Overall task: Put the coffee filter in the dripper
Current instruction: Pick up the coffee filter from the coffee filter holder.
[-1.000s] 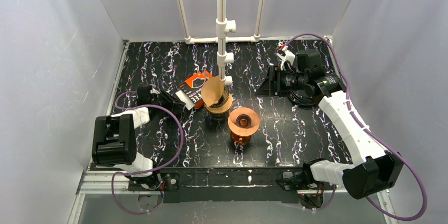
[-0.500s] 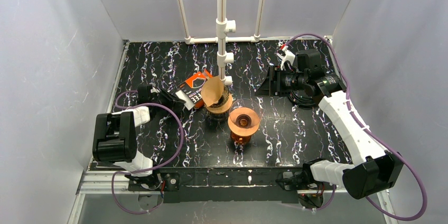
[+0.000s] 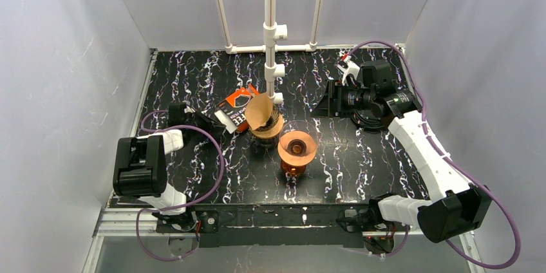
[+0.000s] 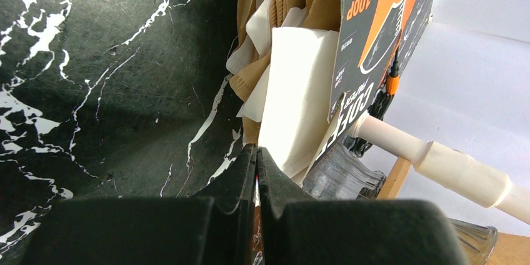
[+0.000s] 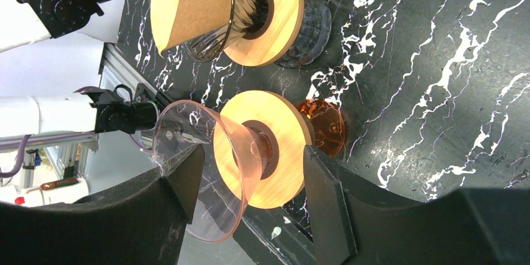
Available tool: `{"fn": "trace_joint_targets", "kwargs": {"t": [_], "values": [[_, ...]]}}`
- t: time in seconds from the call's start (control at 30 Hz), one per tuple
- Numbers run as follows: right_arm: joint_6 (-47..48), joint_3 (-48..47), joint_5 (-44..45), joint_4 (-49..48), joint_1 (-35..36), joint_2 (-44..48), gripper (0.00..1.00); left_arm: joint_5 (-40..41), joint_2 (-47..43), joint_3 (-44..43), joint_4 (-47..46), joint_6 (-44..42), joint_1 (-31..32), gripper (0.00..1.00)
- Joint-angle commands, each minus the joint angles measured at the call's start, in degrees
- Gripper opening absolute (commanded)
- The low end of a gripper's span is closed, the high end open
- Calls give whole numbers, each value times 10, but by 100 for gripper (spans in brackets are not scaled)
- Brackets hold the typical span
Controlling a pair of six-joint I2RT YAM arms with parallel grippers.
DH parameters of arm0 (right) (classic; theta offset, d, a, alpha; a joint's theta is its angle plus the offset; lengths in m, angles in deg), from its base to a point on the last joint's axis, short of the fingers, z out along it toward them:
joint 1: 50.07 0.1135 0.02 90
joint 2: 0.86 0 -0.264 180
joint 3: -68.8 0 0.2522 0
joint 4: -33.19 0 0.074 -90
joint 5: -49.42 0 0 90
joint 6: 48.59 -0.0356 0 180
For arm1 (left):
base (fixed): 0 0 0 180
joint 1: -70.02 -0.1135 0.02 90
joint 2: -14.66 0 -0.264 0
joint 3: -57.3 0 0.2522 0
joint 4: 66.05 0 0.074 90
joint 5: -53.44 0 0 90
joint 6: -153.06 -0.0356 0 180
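Left claw (image 4: 256, 151), closed, tips just beside the coffee filter (image 4: 300, 90).

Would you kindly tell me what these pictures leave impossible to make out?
- Left wrist: whether the shut left gripper pinches a white filter; its own fingers cover the contact.
- Left wrist: the filter box lettering, partly cut off by the top edge.
- Top: the left gripper's tips, too small and dark against the table.
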Motion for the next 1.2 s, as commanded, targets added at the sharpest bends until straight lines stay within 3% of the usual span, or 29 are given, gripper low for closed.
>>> {"fn": "trace_joint_targets", "kwargs": {"t": [0.0,0.87,0.93,1.03,1.17], "values": [[-2,-25,-3,-12,-3,10,68,-6,-19,3,-1,-5,2,0],[-16,-14,-3,-12,-3,35,68,7,-133,94,-1,-18,2,0],[-16,-14,-2,-12,-3,34,68,9,-127,93,0,-18,2,12],[-16,-14,-2,-12,-3,34,68,13,-112,87,0,-18,2,48],[-14,-15,-1,-11,-3,30,68,17,-88,72,-1,-21,2,63]]}}
